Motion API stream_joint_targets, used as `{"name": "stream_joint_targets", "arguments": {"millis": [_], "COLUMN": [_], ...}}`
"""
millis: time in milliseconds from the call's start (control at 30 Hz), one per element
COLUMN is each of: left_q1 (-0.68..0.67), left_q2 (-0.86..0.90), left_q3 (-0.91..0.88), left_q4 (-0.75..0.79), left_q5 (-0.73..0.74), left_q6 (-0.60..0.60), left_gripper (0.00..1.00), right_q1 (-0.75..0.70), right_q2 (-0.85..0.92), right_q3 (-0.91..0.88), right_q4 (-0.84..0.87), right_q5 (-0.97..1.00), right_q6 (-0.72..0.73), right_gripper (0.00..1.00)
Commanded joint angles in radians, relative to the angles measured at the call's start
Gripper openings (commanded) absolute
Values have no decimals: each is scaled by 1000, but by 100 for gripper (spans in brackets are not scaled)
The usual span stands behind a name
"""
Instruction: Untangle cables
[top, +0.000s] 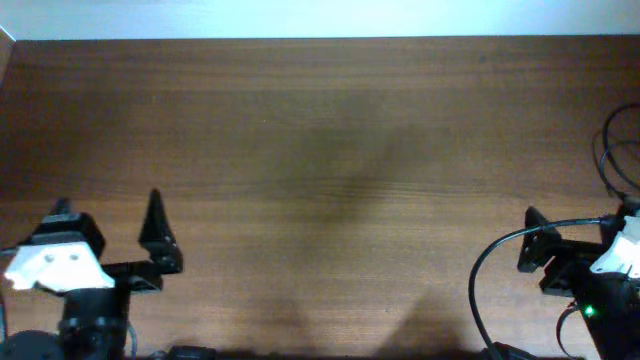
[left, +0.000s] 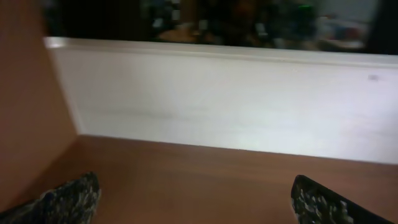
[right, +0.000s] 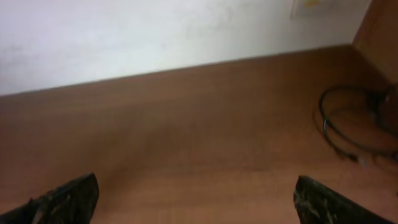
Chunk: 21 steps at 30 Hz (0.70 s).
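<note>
- the left gripper (top: 107, 212) hovers over the near left corner of the table (top: 320, 140), its jaws spread wide with nothing between them.
- the right gripper (right: 199, 205) sits at the near right corner, fingers also wide apart and empty.
- the cables (right: 323, 111) lie in thin black loops at the far right edge of the table, beyond and to the right of the right gripper, apart from its fingers.
- a white wall (left: 217, 106) runs along the table's far edge.
</note>
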Motion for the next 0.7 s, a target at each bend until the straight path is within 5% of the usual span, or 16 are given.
{"name": "stream_joint_targets", "arguments": {"millis": [0,100,233,433,533,667], "left_q1": [-4,-4,-4,-3,-4,-3], "left_q2": [3,3,3,3,2,-29], "left_q3": [-3,-3,-3,-8,-69,-300], "left_q4": [5,-23,-84,-132,-82,194], "left_q5": [304,442,441,288,194,122], "left_q6": [-6,-6,-5,-2,-2,-2], "left_gripper": [99,99,99,99,99,99], "right_q1": [8,8,8,8,8,8], "right_q2": [-3,-3,-3,-3,-3,-3], "right_q3": [-1,-1,-1,-1,-1,-1], "right_q4": [-60,-110,-133,-133,-133,-133], "right_q5": [-9,-9,-9,-9,-9,-9], "right_q6": [1,1,1,1,1,1], "right_gripper": [99,99,99,99,99,99]}}
